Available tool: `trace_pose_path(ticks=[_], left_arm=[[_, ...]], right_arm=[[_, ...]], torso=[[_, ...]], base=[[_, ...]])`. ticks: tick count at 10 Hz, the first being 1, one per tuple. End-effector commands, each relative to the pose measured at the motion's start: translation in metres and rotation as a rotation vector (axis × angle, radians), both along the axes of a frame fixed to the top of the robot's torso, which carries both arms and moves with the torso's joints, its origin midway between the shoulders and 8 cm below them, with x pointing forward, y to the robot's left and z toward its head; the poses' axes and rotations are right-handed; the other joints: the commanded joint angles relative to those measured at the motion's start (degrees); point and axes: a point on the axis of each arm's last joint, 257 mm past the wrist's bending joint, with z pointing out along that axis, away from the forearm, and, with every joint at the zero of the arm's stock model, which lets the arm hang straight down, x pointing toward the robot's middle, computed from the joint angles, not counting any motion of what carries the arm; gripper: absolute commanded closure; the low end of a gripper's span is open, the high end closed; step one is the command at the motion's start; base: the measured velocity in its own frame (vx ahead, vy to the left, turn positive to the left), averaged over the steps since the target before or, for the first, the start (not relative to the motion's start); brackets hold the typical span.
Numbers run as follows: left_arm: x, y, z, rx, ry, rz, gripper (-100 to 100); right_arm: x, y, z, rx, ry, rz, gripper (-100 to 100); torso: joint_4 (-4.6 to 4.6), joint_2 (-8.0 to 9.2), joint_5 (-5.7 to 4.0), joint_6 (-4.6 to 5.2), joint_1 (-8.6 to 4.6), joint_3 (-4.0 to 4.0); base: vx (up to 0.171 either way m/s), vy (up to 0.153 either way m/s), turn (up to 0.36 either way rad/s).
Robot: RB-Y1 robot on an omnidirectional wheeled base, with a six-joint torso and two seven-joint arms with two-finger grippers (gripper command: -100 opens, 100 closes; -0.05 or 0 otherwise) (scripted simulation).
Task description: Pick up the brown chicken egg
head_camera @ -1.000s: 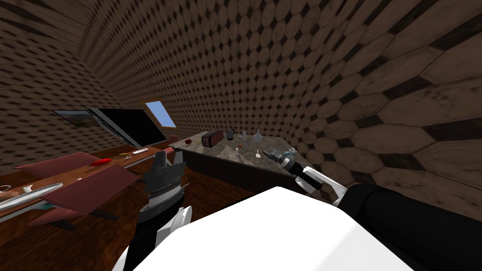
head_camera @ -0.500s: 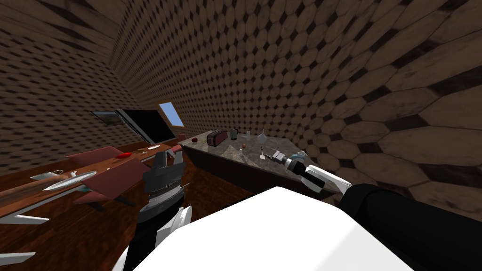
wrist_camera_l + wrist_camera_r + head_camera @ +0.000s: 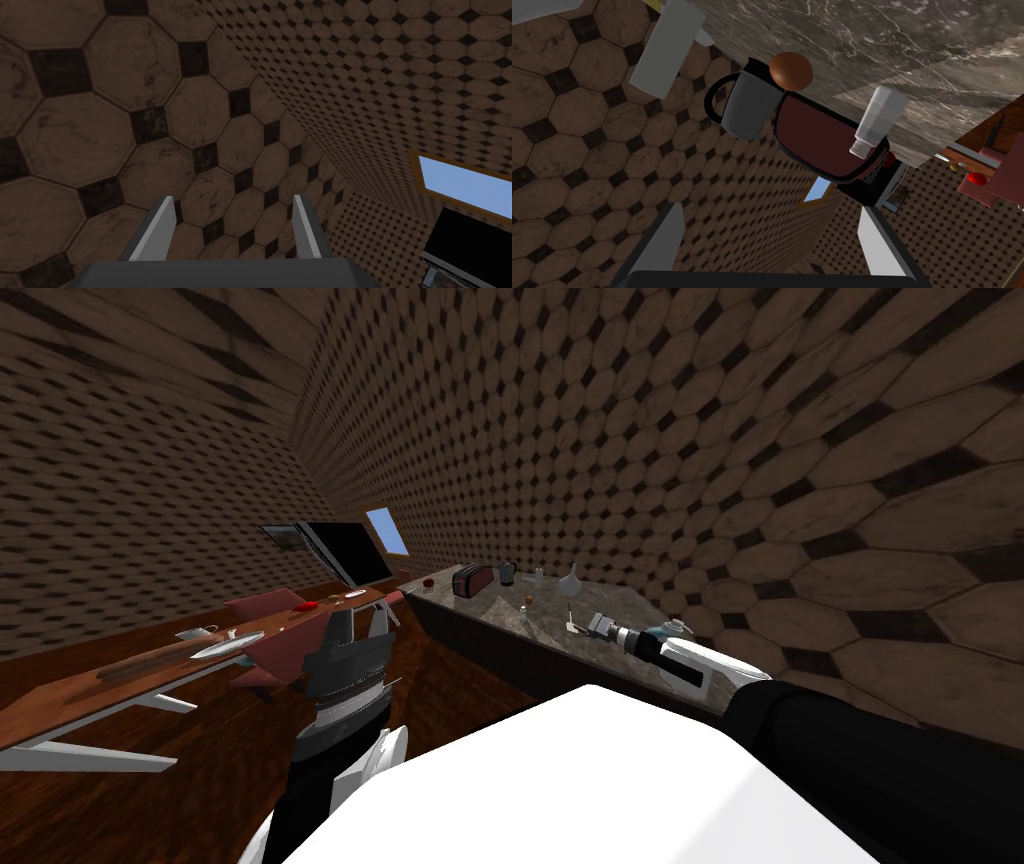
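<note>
In the head view you see the right gripper [image 3: 590, 625] over the marble counter [image 3: 605, 594] and the left gripper [image 3: 352, 628] raised near the table [image 3: 90, 688]. Your left wrist view shows its fingers apart. In your right wrist view the fingers are spread and empty, and the brown egg [image 3: 791, 71] lies on the counter ahead, before a grey jug [image 3: 747, 107] and a dark red toaster [image 3: 824, 142], with a clear bottle [image 3: 879, 120] nearby.

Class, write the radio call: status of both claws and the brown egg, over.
Left claw open, held up. Right claw open over the counter, short of the egg. Toaster and grey jug stand beyond it, not between.
</note>
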Motion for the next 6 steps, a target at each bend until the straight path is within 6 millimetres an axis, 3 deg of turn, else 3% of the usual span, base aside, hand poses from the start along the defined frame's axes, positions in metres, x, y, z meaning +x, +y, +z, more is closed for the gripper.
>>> trace_pose_path(ticks=[1, 2, 3, 4, 5, 6], left_arm=[[0.0, 0.0, 0.0, 0.0, 0.0, 0.0, 0], [0.0, 0.0, 0.0, 0.0, 0.0, 0.0, 0], [0.0, 0.0, 0.0, 0.0, 0.0, 0.0, 0], [0.0, 0.0, 0.0, 0.0, 0.0, 0.0, 0], [0.0, 0.0, 0.0, 0.0, 0.0, 0.0, 0], [0.0, 0.0, 0.0, 0.0, 0.0, 0.0, 0]], right_arm=[[-0.002, -0.011, -0.006, -0.071, 0.017, 0.011, -100], [-0.008, -0.029, -0.017, -0.175, 0.05, 0.025, -100], [-0.009, -0.034, -0.018, -0.188, 0.055, 0.023, -100], [-0.018, -0.057, -0.03, -0.295, 0.093, 0.033, -100], [-0.017, -0.057, -0.03, -0.301, 0.094, 0.038, -100], [-0.025, -0.077, -0.038, -0.407, 0.13, 0.061, -100]], torso=[[0.0, 0.0, 0.0, 0.0, 0.0, 0.0], [0.0, 0.03, 0.0, 0.04, 0.01, 0.01], [0.0, -0.01, 0.01, 0.0, 0.05, -0.01], [0.0, 0.01, 0.01, 0.05, 0.04, 0.0], [-0.01, -0.04, 0.02, -0.01, 0.1, -0.03], [0.0, -0.01, 0.02, 0.05, 0.06, -0.01]], base=[[0.054, 0.054, 0.105], [0.062, 0.07, 0.18], [0.064, 0.064, 0.118], [0.076, 0.082, 0.228], [0.069, 0.06, 0.091], [0.102, 0.083, 0.174]])
